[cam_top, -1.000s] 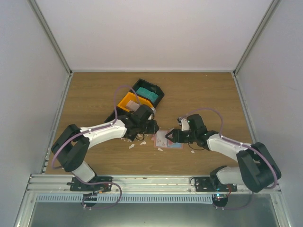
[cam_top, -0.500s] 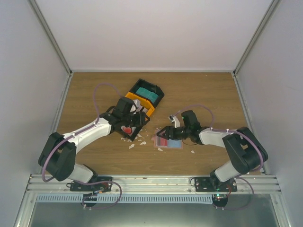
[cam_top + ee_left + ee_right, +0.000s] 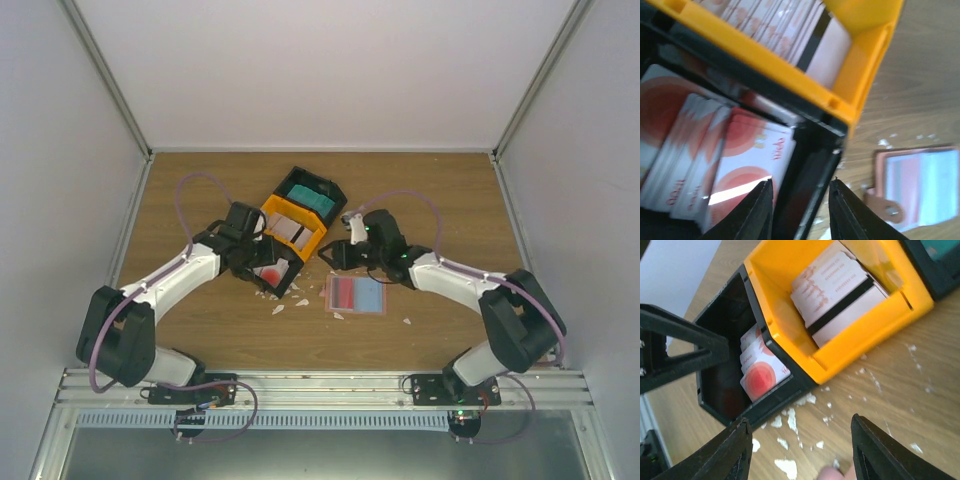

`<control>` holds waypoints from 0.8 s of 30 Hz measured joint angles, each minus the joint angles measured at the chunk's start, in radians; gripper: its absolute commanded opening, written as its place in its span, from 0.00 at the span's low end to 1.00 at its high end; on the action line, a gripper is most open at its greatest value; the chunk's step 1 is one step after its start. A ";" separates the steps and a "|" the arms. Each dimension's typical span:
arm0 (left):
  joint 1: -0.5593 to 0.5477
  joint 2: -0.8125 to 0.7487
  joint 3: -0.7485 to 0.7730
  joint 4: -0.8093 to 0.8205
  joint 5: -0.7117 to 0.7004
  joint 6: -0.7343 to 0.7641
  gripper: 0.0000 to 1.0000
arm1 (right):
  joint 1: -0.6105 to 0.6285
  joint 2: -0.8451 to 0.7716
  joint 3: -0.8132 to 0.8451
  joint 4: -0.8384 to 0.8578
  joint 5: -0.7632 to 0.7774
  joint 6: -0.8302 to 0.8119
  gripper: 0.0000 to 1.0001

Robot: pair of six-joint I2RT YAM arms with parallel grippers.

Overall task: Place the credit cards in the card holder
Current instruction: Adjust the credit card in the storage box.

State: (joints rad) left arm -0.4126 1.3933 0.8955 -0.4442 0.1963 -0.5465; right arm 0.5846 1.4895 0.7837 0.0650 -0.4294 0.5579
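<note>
Tabletop [image 3: 200,335] card holder [image 3: 356,294] shows whole only overhead.

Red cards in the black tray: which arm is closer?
Left: the left fingers hang over the tray wall beside the cards; the right fingers hover over the table beside the tray.

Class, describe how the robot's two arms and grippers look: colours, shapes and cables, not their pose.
Both arms are alike: the left arm and right arm have white, rounded links between bulky black joints. A lilac cable loops along each. The left gripper and right gripper each have two flat, tapered black fingers.
</note>
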 measured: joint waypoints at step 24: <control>0.058 0.277 0.122 -0.120 -0.063 0.196 0.28 | 0.230 0.352 0.275 -0.114 0.351 -0.166 0.45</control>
State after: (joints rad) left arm -0.3550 1.6703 1.0176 -0.5640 0.1337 -0.3508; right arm 0.8150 1.8420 1.0588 -0.0494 -0.0788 0.3923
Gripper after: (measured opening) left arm 0.348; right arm 0.529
